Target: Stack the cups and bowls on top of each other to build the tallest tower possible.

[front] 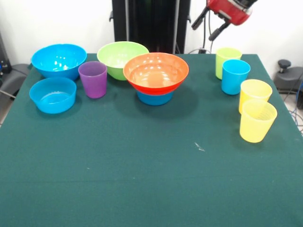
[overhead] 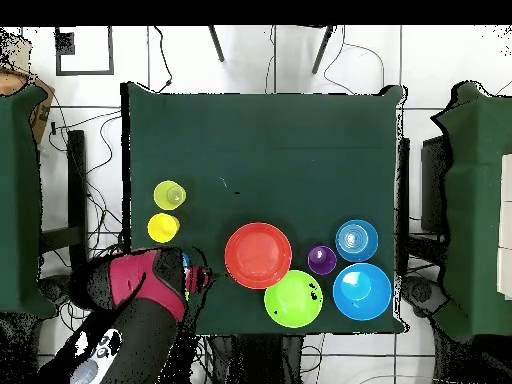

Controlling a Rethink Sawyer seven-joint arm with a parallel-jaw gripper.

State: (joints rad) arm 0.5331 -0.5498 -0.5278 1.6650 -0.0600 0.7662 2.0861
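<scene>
On the green tabletop [front: 142,179] the nearest pieces were two yellow cups [front: 257,120], upright and touching, one just behind the other, at the right side in the front view. Farther back on that side stood the blue cup [front: 235,76], with the lime green cup [front: 227,61] just behind and overlapping it from this angle. On the left, nearest, sat a small blue bowl [front: 52,95]; just right of it and a little farther, the purple cup [front: 93,79] stood on the tabletop, not yet on any stack. Toward the middle, the wide orange bowl [front: 155,72] rested upright on a second small blue bowl [front: 155,98], whose lower part showed beneath it: a two-piece start to the tower. Farthest were the large blue bowl [front: 59,60] at left and the lime green bowl [front: 120,57], partly behind the orange one.

Counted: five cups, five bowls.

All looked like light, stiff, glossy plastic, probably slippery and easy to tip. A cup would likely be best pinched across its rim or upper wall; a bowl by its rim edge.

The red arm [front: 230,10] hung at the far right, above and behind the green cup. Its tool was clearly visible, its two fingers wide open and empty
</scene>
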